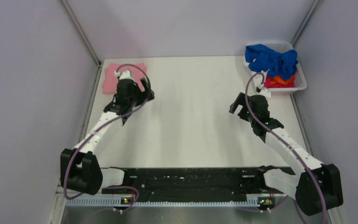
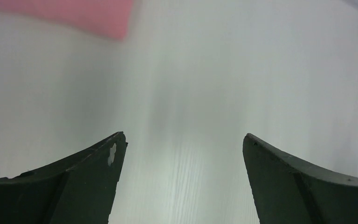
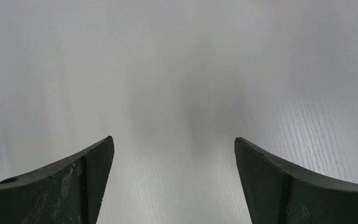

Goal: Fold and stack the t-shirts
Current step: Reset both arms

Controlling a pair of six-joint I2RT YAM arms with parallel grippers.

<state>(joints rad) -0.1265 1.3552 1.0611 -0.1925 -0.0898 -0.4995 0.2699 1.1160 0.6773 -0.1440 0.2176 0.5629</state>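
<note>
Grey walls [image 1: 28,70] close in a white bench [image 1: 196,121] in the top view. A pink shirt [image 1: 114,77] lies folded flat in the far left corner, with the left end effector [image 1: 143,93] just beside its near right edge, holding nothing. At the far right a white basket [image 1: 300,85] holds a crumpled blue shirt [image 1: 270,58] over an orange shirt [image 1: 279,80], with a sliver of red under that. The right end effector [image 1: 237,105] hangs over bare bench short of the basket, also empty. In the left wrist view, the left end effector [image 2: 182,177] has its fingers spread wide over bare bench [image 2: 214,70], and only a corner of the pink shirt [image 2: 74,14] shows at the top left, apart from the fingers. In the right wrist view, the right end effector [image 3: 172,182] is likewise spread wide, with nothing but bench [image 3: 168,70] below. I judge the task about one shirt in: the pink one looks folded and placed as the base of the stack, while those in the basket are not yet taken out, folded or stacked. No brand, label or writing can be read in any view.
</note>
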